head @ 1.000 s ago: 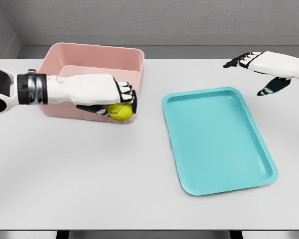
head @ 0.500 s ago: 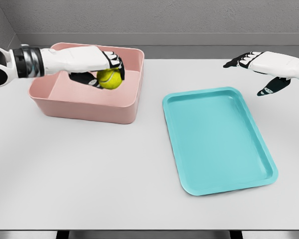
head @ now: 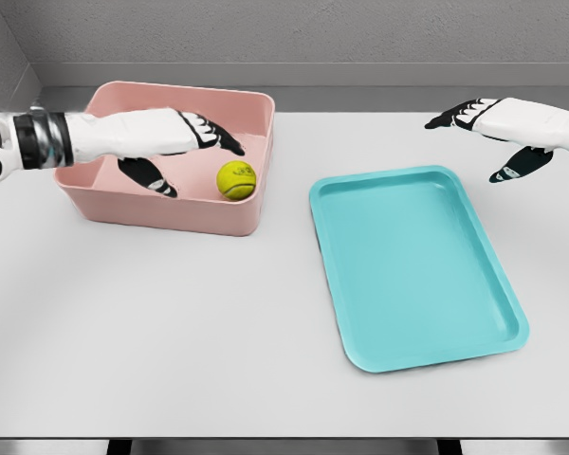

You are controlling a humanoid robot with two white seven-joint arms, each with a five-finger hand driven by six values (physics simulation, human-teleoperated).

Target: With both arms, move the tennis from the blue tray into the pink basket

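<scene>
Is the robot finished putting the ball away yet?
Pretty much. The tennis ball already lies inside the pink basket, and the blue tray holds nothing. The left robot hand is open above the basket, the right robot hand open too. Nothing left but pulling back.

From my head view, the left arm (head: 76, 137) is cut off by the picture's left edge and covers part of the pink basket's (head: 171, 209) floor and back wall. The basket's front wall hides the underside of the ball (head: 236, 179). The right arm (head: 541, 123), beyond the tray (head: 493, 275), is cut off by the right edge.
</scene>
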